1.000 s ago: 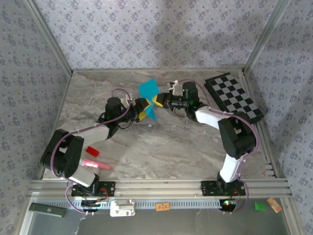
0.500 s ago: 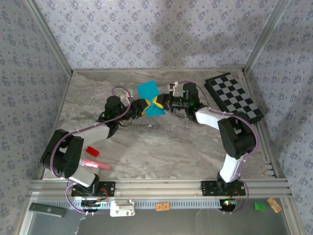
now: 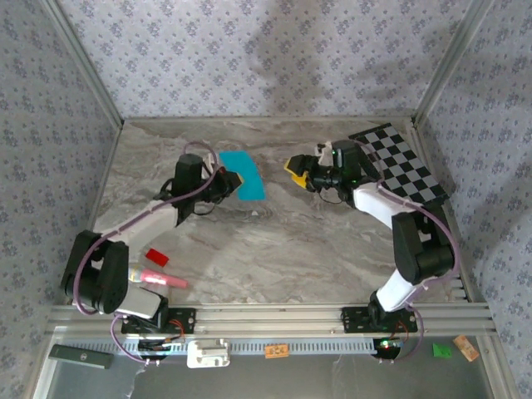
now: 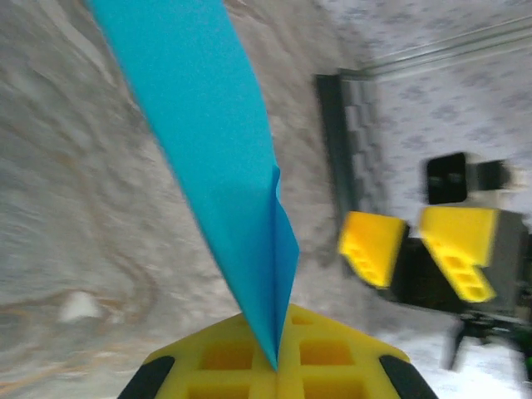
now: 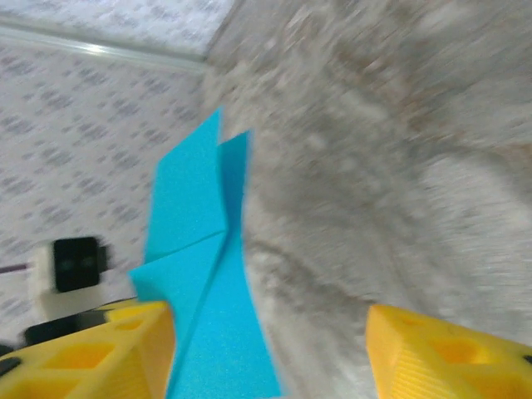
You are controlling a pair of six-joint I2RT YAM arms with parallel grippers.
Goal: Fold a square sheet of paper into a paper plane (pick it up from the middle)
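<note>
Thin, smooth cyan paper (image 3: 243, 172), sharply creased and partly folded, above the far middle of the marbled grey surface (image 3: 274, 241). Pinched at one edge by the closed left hand (image 3: 228, 180). Nearby, right hand (image 3: 296, 166) spread wide and empty, with blocky yellow fingers (image 4: 370, 247).

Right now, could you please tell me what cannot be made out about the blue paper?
- Top view: the creases in the blue paper are too small to trace, and the left gripper covers part of its left edge.
- Left wrist view: the paper's far end is cut off by the top edge.
- Right wrist view: everything is blurred, and the paper's lower end runs off the bottom edge.
</note>
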